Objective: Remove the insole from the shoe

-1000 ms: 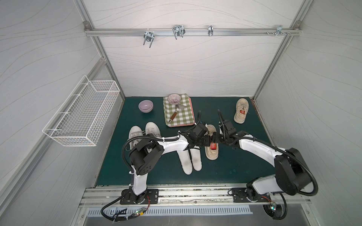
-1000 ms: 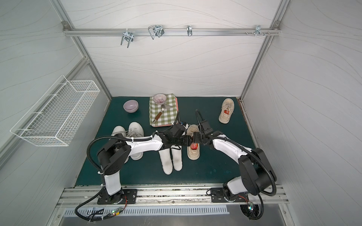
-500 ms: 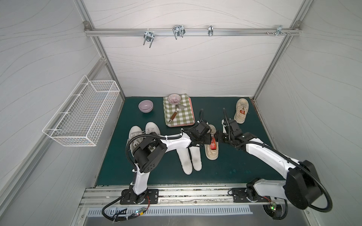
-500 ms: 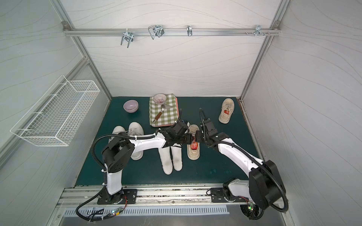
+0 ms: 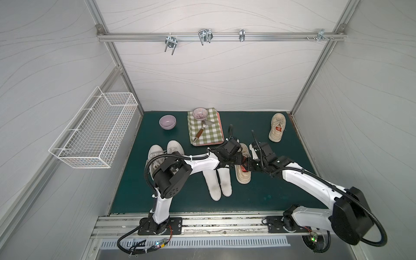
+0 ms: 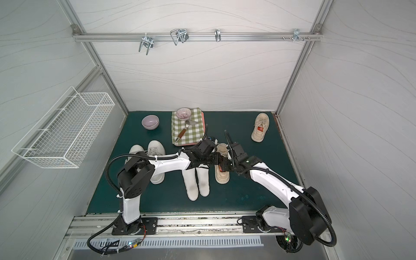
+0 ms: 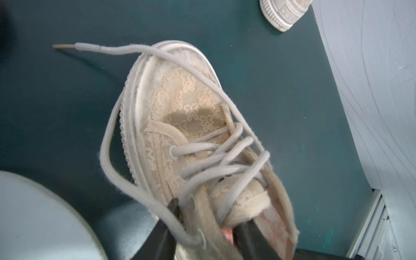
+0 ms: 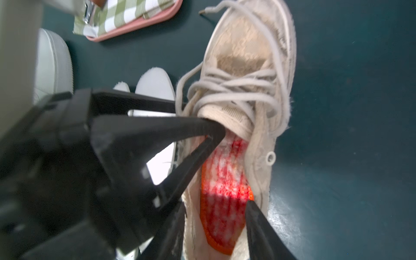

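Observation:
The beige lace-up shoe [image 5: 243, 177] [image 6: 222, 177] lies mid-mat with its heel toward the front edge. Its red-and-orange insole [image 8: 225, 202] [image 7: 270, 220] lies inside, showing through the opening. My left gripper [image 5: 239, 161] [image 7: 207, 213] grips the shoe's [image 7: 191, 108] eyelet side, one finger outside and one inside under the tongue. My right gripper [image 5: 246, 167] [image 8: 215, 204] is open over the heel end. One of its fingers stands outside the shoe's [image 8: 243, 56] wall and the other at the insole's far edge.
Two white insole-shaped pieces [image 5: 219, 184] lie just left of the shoe. Behind it is a pink tray with a checked cloth [image 5: 206, 132]. A second beige shoe [image 5: 277, 128] sits back right, white sneakers [image 5: 167, 149] left, a purple bowl [image 5: 167, 122] behind them.
My right gripper has come in over the shoe's heel and its jaws have narrowed a lot. The left jaws have narrowed a little on the shoe's side. The shoe has stayed put.

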Controlling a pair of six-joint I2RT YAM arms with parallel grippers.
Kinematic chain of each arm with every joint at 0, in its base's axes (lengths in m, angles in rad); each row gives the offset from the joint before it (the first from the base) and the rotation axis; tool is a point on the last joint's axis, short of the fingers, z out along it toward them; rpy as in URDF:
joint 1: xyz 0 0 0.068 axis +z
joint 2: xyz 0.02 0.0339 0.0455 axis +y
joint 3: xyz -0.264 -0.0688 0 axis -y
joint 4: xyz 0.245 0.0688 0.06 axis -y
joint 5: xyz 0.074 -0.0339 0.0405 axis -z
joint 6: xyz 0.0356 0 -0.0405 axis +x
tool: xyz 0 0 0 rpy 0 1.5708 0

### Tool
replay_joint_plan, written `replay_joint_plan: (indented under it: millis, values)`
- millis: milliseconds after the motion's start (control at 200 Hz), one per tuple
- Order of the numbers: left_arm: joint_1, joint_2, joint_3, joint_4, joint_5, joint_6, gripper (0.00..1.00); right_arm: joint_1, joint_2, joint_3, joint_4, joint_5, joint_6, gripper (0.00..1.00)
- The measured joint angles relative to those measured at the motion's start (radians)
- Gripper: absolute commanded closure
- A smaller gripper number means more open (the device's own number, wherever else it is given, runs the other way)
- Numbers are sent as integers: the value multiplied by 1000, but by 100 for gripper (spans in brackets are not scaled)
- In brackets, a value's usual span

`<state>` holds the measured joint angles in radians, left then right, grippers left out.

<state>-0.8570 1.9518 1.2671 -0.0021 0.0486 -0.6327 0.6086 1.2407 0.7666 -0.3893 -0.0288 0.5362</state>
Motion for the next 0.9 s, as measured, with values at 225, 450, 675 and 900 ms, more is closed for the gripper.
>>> replay_joint_plan:
  millis: [225,450,675,900]
  values:
    - [6,0,-19,42,11,-6,67,3,5,0,2,-14,-2,55]
    - [11,-6,-71,116,27,-13,74,-4,72,0,18,6,-11,53]
    - [12,-12,-84,135,41,-16,83,-22,159,0,51,8,-12,49]
    - [12,-12,-84,140,58,-18,91,-22,185,26,29,98,-9,39]
